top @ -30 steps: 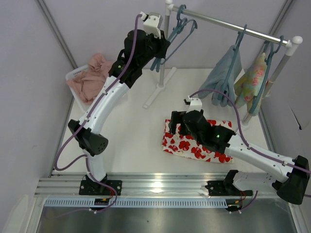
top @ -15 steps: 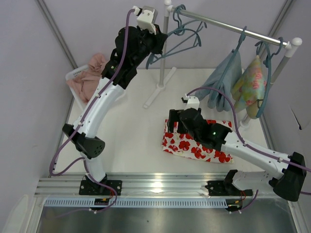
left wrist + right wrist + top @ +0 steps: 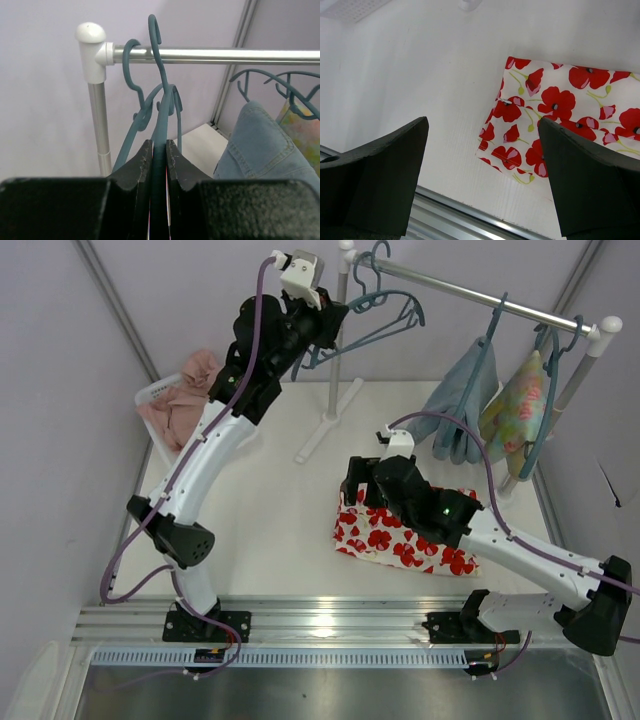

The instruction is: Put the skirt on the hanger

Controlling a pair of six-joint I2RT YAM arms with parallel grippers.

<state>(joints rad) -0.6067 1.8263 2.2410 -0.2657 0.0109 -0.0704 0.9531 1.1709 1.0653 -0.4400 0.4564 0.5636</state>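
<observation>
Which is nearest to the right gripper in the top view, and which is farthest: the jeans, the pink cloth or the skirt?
From the open right gripper:
1. Skirt, lying right by it, slightly to the right.
2. Jeans, hanging on the rail beyond, to the right.
3. Pink cloth, in the far-left basket.

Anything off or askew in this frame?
The slim teal plastic hanger, clamped in the left gripper, is askew: its hook sits above the silver rail, not resting on it. The red-flowered white skirt lies on the table.
</observation>
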